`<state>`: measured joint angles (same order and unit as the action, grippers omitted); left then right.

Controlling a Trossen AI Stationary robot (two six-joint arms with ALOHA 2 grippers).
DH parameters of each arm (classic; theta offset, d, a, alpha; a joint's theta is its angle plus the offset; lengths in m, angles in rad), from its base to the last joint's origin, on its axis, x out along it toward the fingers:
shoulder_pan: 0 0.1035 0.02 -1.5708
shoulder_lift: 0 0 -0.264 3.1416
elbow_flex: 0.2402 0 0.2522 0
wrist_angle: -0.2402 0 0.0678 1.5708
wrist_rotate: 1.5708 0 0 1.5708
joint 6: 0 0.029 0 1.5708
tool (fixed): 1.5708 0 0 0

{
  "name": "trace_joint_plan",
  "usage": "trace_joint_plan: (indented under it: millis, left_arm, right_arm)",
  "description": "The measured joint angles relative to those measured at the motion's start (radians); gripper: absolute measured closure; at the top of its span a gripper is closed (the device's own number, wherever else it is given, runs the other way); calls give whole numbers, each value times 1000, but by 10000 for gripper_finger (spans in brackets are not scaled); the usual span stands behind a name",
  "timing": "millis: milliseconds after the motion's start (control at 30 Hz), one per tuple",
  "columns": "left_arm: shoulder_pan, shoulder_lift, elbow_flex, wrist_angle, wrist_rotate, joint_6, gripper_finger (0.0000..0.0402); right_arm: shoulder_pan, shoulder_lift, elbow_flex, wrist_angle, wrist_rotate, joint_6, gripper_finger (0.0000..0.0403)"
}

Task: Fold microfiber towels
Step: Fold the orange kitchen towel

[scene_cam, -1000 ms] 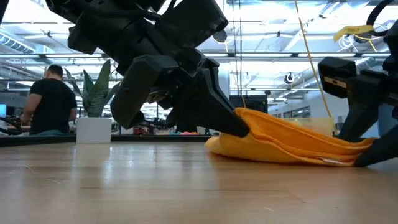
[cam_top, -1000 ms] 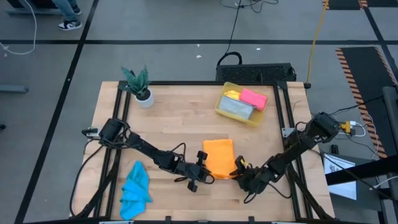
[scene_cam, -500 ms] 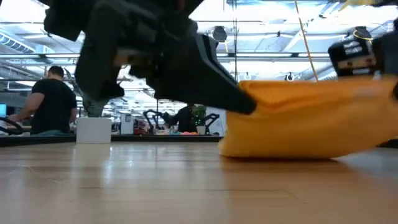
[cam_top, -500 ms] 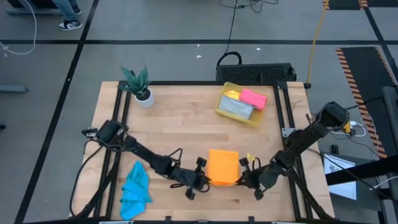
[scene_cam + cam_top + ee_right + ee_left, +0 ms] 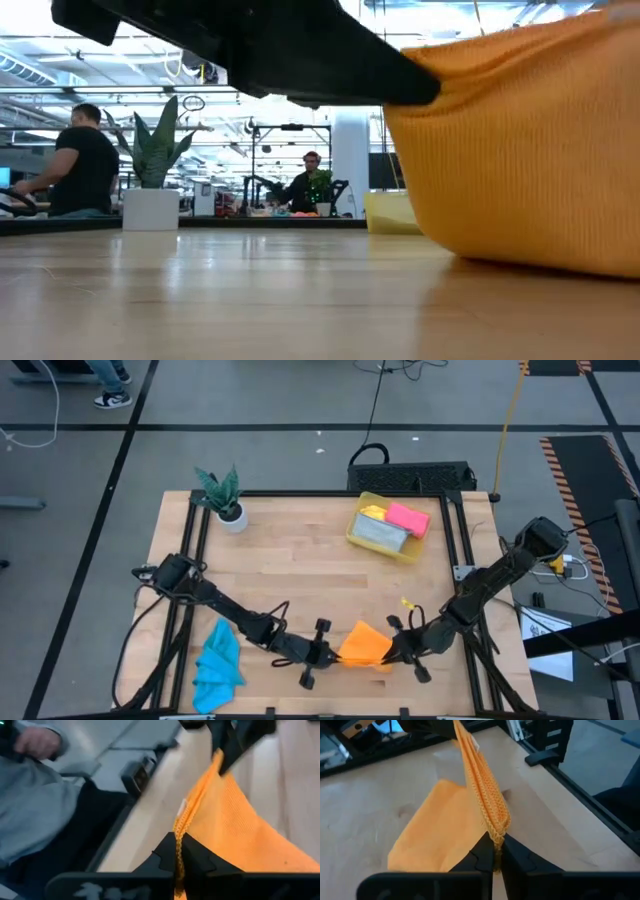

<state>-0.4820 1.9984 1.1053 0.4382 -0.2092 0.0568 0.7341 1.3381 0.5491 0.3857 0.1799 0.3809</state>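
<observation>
Towel in hand: orange towel (image 5: 363,645), lifted, partly folded.
Left gripper (image 5: 494,854): pinching its edge.
Right gripper (image 5: 178,851): pinching the opposite edge.
Left to fold: blue towel (image 5: 217,665), crumpled.

We see a plain orange microfiber towel (image 5: 363,645), a bright blue crumpled towel (image 5: 218,663), pink (image 5: 407,518) and grey (image 5: 377,534) towels in a translucent yellow plastic bin (image 5: 354,533), and a pale wood-grain tabletop (image 5: 290,560).
</observation>
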Motion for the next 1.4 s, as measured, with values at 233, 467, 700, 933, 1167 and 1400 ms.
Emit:
trace_joint_plan:
  millis: [233,467,700,933,1167,1400]
  left_arm:
    - [80,2,0,6,72,-36,391]
    - [165,5,0,44,209,-35,394]
    - [186,12,0,59,236,-52,386]
    - [94,12,0,35,188,-53,387]
    - [34,12,0,84,160,-106,395]
    - [89,12,0,115,183,-104,389]
  right_arm:
    - [-47,-2,0,-110,2,128,400]
    - [-16,-3,0,-140,-2,229,400]
    - [13,-3,0,-173,28,314,399]
    - [-29,17,0,-147,15,258,399]
    - [-41,47,1,24,-177,208,399]
    - [48,41,2,18,-91,336,400]
